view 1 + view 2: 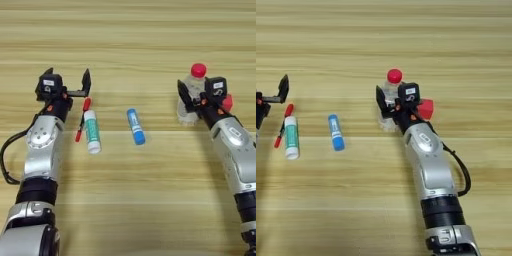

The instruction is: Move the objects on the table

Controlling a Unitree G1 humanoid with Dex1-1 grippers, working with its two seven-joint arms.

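On the light wooden table [130,210], 5 small objects are laid out in a loose row. At the left, the left gripper [67,80] is held just above the upper end of the thin red pen [82,119], with its 2 black fingers spread wide apart and nothing between them. The pen is seen lying slightly slanted, just beside and touching the green-and-white glue stick [91,131], which lies flat with its white cap toward the near edge. Near these, toward the middle, the blue-and-white glue stick [135,127] is placed flat and apart from the others. At the right, the small clear plastic bottle with red cap [390,97] stands upright, and the right gripper [390,102] is placed around it: 1 finger is seen on the bottle's left side, the other is hidden behind the gripper body, so whether the bottle is squeezed cannot be told. The small red cube [426,108] is partly hidden just beside the gripper's right side.
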